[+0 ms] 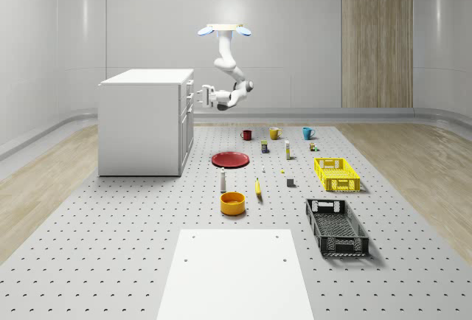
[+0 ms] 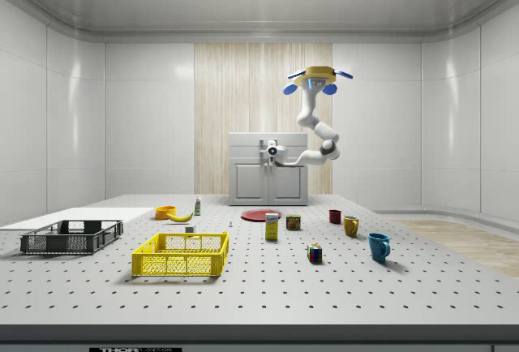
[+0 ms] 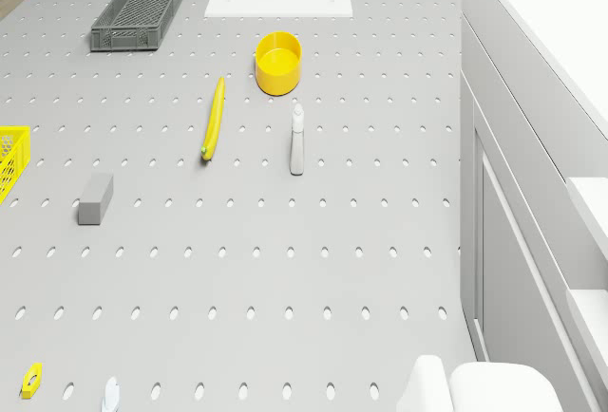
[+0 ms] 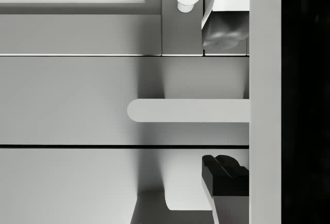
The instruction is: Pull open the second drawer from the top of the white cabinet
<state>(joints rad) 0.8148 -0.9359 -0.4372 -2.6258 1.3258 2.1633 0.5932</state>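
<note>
Drone [image 1: 223, 29] hovers beside white cabinet [image 1: 144, 121]; claw [image 4: 227, 97] spread apart, handle [image 4: 188, 110] still ahead of fingers at nine o'clock; next: move forward to handle, clamp, then pull

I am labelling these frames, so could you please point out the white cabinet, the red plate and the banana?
white cabinet [image 1: 140, 124]: whole-scene view, on its side wall.
red plate [image 1: 230, 159]: whole-scene view, on its middle.
banana [image 3: 215, 118]: drone view, on its mid-length.

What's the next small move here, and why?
Probably move the fingers forward to the handle. In the wrist view that bar lies beyond the open gripper fingertips, and the drawer front looks flush with the white cabinet. The drone hovers beside it.
</note>
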